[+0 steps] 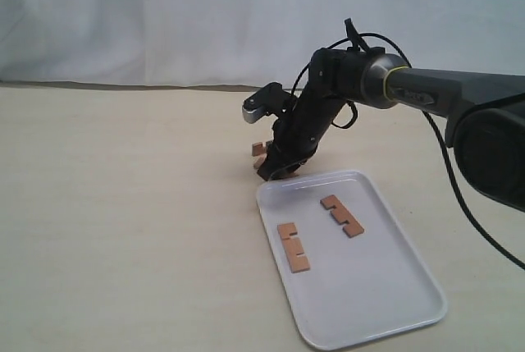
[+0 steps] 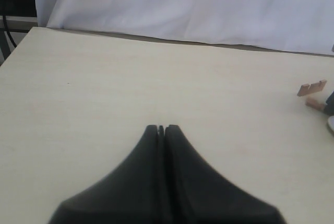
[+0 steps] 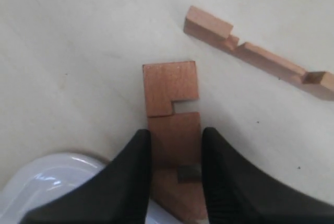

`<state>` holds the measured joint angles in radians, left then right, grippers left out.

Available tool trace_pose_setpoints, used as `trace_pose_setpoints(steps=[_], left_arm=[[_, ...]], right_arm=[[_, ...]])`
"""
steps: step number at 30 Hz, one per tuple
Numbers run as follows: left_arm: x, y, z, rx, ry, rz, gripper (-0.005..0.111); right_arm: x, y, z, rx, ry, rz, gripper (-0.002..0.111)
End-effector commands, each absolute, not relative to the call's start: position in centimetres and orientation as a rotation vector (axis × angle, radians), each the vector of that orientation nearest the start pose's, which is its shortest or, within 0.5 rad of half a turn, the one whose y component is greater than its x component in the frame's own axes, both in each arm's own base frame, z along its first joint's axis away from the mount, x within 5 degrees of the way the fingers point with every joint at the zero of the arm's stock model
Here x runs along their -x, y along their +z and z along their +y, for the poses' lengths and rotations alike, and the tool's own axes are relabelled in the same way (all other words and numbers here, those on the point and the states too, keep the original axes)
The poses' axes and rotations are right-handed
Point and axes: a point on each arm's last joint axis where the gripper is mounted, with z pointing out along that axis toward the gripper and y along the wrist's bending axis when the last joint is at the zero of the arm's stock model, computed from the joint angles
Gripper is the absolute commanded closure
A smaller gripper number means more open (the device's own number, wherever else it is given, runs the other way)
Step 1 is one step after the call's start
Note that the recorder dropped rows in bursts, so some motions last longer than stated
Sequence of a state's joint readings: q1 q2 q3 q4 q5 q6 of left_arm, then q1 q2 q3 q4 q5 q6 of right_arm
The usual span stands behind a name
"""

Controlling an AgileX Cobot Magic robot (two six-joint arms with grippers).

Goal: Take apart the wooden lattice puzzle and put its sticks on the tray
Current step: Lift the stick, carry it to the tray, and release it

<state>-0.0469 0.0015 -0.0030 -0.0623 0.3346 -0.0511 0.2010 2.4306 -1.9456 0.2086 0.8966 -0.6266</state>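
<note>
The lattice puzzle is apart; no interlocked grid shows. Two notched sticks (image 1: pixel 293 247) (image 1: pixel 342 215) lie flat on the white tray (image 1: pixel 369 294). My right gripper (image 1: pixel 275 171) is down at the tray's far left corner. In the right wrist view it (image 3: pixel 176 140) is shut on a third stick (image 3: pixel 172 96), fingers pressed to both long edges, the stick's near end over the tray rim (image 3: pixel 42 174). A fourth stick (image 3: pixel 258 59) stands on edge on the table just beyond. My left gripper (image 2: pixel 162 128) is shut and empty above bare table, and is out of the exterior view.
A white cloth backdrop (image 1: pixel 164 16) hangs behind the pale wooden table (image 1: pixel 123 229). In the left wrist view the loose stick (image 2: pixel 311 88) shows at the far right edge, well away from that gripper. The right arm's cable (image 1: pixel 435 134) loops above the tray.
</note>
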Motion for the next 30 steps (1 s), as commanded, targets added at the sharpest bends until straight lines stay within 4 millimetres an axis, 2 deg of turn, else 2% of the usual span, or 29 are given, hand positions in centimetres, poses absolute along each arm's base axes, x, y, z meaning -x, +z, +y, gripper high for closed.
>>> trace_pose_setpoints(steps=[1,11,19,23,30], left_arm=[[-5.4,18.4,-0.4,0.046,-0.129,1.805,0.107],[-5.4,18.4,-0.4,0.046,-0.129,1.805,0.107],[-5.4,18.4,-0.4,0.046,-0.129,1.805,0.107],[-5.4,18.4,-0.4,0.046,-0.129,1.805,0.107],[-5.4,18.4,-0.4,0.046,-0.129,1.805,0.107]], right_arm=[[-48.8,13.3,12.1,1.028,0.266,2.593,0.104],[-48.3,16.1,14.3,1.077,0.270,2.486,0.104],[-46.8,20.2,14.0,1.061,0.293,2.521,0.104],[-45.7,21.0,13.4,1.005,0.260,2.595,0.104],[-42.2,20.4,12.2,0.918,0.236,2.668,0.104]])
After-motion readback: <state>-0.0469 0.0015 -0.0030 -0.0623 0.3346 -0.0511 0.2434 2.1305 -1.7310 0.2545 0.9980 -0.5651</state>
